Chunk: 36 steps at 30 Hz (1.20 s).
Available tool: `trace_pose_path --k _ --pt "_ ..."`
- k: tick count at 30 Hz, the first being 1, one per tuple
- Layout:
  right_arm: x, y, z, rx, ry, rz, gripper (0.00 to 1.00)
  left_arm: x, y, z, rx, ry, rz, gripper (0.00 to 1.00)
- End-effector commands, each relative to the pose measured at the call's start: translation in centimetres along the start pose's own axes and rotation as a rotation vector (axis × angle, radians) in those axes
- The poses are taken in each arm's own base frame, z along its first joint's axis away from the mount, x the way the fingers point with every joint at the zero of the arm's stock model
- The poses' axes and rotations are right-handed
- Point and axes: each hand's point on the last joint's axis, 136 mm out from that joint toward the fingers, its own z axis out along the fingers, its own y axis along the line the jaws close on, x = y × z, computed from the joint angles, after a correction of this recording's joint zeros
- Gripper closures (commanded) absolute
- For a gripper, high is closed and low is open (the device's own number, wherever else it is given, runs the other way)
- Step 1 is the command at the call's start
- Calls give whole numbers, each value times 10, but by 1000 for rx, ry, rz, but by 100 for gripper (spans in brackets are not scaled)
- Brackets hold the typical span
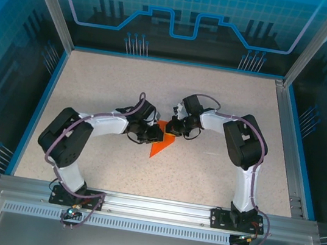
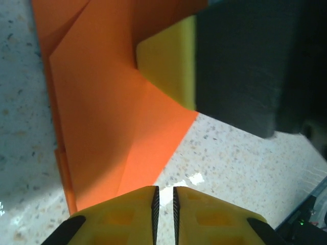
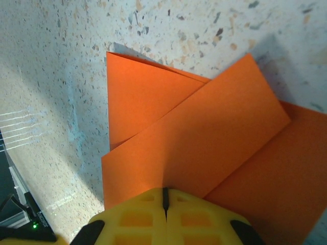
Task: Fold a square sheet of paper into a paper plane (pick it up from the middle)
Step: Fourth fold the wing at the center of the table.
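Progress midway at best: square sheet of paper (image 1: 163, 145) not a flat square, already creased into an overlapping wedge, not yet a slim dart. Lies flat at the middle of the worktop (image 1: 234, 102), between the two tools, narrow end pointing toward 7 o'clock in the top view. From the right wrist, shows one broad flap laid diagonally over the rest, a triangular panel peeking out at 10 o'clock and another layer at 4 o'clock. No centre ridge or wings to be seen. Judged still to need sharper nose folds, the halving fold down the middle and the wings turned down.

At the sheet's 9 o'clock in the top view, left tool (image 2: 163, 209): narrow slit between the pads, nothing seen in it, sitting right at the paper's edge. At the sheet's 1 o'clock, right tool (image 3: 165, 204): pads closed together, gripping nothing, tip down on the orange surface, seemingly pinning a flap.

Count: one sheet of orange paper, two arms, two tools, one worktop.
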Motion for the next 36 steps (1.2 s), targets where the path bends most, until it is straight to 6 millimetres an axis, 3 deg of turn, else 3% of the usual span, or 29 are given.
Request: trace_pose_path --k 1,6,12,22,30,36 --pt "24 -45 19 128 51 79 95 0 10 13 -13 31 -46 82" --pt "24 -47 19 138 48 86 96 19 33 22 -54 80 -69 84" --pt "24 -49 19 149 47 89 96 55 63 15 -116 137 -80 86" --pt "23 -51 21 153 48 94 96 95 78 5 -104 215 -77 86" --pt "26 -53 20 161 51 99 96 108 85 -3 -137 254 -60 86" --pt "26 -51 19 158 50 94 95 86 62 -12 -86 174 -33 86"
